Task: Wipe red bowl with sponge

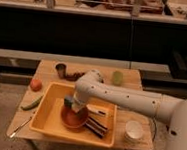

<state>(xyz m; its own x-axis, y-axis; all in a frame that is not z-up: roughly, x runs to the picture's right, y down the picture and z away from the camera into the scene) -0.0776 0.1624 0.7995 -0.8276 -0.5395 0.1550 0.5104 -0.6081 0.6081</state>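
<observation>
Yellow tub (50,116) holds your red bowl (75,119), glossy inside, right under the gripper (75,106), whose jaws are closed on the blue-and-yellow sponge (70,103).

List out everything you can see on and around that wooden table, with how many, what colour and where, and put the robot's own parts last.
table: one, light wood, centre of view
tub: one, yellow, on the table's front middle
red bowl: one, orange-red, inside the tub
sponge: one, blue and yellow, at the bowl's rear rim, in the gripper
dark striped item: one, inside the tub, right of the bowl
white cup: one, table's front right
green cup: one, table's back right
metal cup: one, table's back left
orange-red ball: one, left of the tub
green vegetable: one, front left
spoon: one, front left edge
arm: one, white, reaching from the right
gripper: one, over the bowl, shut on the sponge
</observation>
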